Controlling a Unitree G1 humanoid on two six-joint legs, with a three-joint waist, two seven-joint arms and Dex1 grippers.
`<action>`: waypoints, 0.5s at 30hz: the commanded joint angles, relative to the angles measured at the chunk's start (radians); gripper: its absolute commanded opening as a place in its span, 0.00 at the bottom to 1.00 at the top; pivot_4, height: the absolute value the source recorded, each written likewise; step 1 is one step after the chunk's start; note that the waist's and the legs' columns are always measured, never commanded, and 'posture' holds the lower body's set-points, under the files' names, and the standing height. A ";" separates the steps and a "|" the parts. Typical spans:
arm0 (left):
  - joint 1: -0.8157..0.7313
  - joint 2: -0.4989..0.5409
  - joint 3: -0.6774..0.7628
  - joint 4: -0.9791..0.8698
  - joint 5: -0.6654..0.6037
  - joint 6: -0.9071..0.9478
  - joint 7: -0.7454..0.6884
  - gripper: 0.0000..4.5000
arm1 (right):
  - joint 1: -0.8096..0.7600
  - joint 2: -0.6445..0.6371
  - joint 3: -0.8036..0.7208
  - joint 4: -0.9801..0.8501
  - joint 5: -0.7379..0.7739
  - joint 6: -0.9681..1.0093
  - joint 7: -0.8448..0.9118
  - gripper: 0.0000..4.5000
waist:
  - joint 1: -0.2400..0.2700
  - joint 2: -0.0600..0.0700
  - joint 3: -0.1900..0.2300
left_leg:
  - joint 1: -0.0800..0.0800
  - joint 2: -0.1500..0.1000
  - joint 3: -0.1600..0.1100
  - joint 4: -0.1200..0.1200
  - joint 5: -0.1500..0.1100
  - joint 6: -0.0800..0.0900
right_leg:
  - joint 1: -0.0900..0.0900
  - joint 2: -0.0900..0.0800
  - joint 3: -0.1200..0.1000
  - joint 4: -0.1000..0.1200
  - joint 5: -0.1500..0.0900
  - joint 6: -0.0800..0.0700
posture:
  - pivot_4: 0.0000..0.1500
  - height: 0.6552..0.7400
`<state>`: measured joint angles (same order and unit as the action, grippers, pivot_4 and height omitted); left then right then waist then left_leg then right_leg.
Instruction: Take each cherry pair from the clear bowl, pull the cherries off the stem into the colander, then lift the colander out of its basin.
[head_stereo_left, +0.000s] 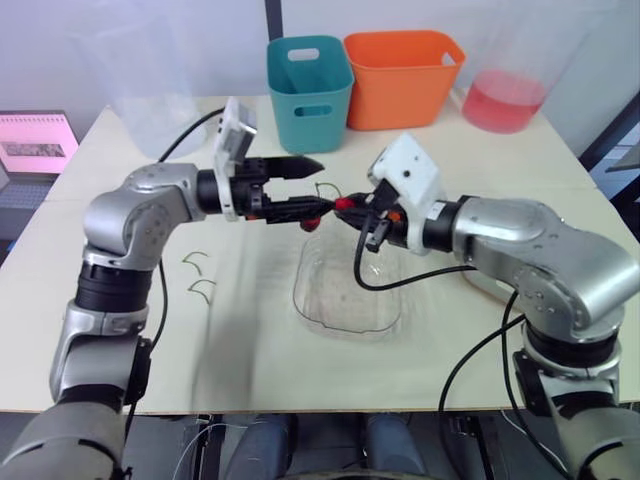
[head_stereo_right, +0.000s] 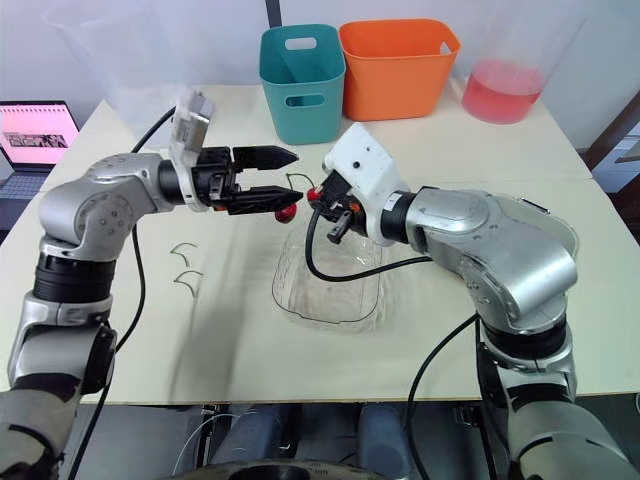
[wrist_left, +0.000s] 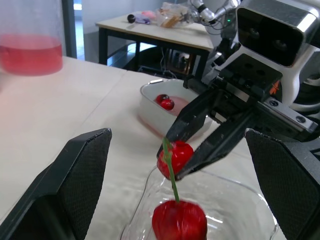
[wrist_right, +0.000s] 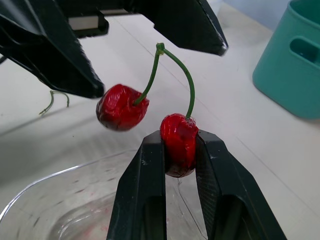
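My right gripper (wrist_right: 179, 139) is shut on one red cherry (wrist_right: 178, 145) of a pair, held above the far rim of the clear bowl (head_stereo_left: 345, 298). The second cherry (wrist_right: 121, 106) hangs free from the shared green stem (wrist_right: 172, 62). My left gripper (head_stereo_left: 322, 184) stands open right beside the pair, one finger above the stem and one just beside the hanging cherry (head_stereo_left: 311, 224). A white basin (wrist_left: 149, 111) with a couple of cherries (wrist_left: 165, 102) sits on the table under my right forearm; the colander itself is hard to make out.
Two bare stems (head_stereo_left: 198, 274) lie on the table left of the bowl. A teal bin (head_stereo_left: 308, 90) and an orange bin (head_stereo_left: 402, 75) stand at the back, with a clear container of pink liquid (head_stereo_left: 503, 100) to their right. A laptop (head_stereo_left: 35, 145) is at the far left.
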<state>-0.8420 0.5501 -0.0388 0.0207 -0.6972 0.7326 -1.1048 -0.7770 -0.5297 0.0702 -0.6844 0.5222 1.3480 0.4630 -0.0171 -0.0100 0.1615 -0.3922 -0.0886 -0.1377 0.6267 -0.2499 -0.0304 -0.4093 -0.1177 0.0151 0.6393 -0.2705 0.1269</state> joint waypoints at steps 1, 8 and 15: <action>-0.036 -0.009 0.028 -0.002 -0.011 0.010 0.010 1.00 | -0.001 0.006 -0.026 -0.035 0.013 -0.004 -0.015 0.14 | 0.000 0.000 0.000 | 0.000 0.000 0.000 0.000 0.000 0.000 | 0.000 0.000 0.000 0.000 0.000 0.000 | 1.00 1.00; -0.039 -0.022 0.031 0.016 -0.005 0.019 0.011 0.40 | -0.005 0.015 -0.035 -0.031 0.032 0.004 -0.033 0.13 | 0.000 0.000 0.000 | 0.000 0.000 0.000 0.000 0.000 0.000 | 0.000 0.000 0.000 0.000 0.000 0.000 | 1.00 1.00; -0.019 -0.012 0.030 0.033 0.016 0.007 -0.016 0.01 | -0.017 0.026 -0.053 -0.025 0.053 0.025 -0.052 0.13 | 0.000 0.000 0.000 | 0.000 0.000 0.000 0.000 0.000 0.000 | 0.000 0.000 0.000 0.000 0.000 0.000 | 1.00 1.00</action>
<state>-0.8564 0.5291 -0.0275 0.0632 -0.6827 0.7562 -1.1109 -0.7693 -0.5087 0.0502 -0.6849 0.5656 1.3781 0.4175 -0.0174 -0.0100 0.1615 -0.3922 -0.0886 -0.1378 0.6268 -0.2498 -0.0305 -0.4095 -0.1177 0.0151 0.6397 -0.2705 0.1269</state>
